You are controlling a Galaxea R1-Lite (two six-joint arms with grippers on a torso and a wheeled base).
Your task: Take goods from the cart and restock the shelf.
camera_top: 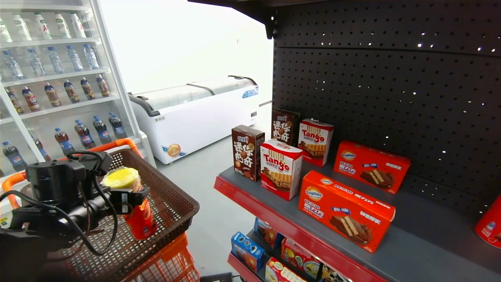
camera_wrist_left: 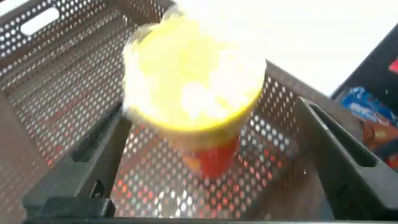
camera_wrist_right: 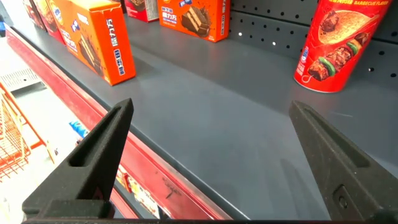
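Though one can (camera_wrist_right: 333, 43) stands shelved, your left claw (camera_wrist_left: 212, 106), wide open, only straddles the next can (camera_wrist_left: 193, 81) in the cart (camera_top: 184, 201).

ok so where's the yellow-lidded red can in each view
head view: the yellow-lidded can is lower left, inside the brown basket.
left wrist view: centre, lid toward the camera, basket mesh around it.
right wrist view: not in it; the red can there stands on the shelf.
shared landmark: the brown basket.
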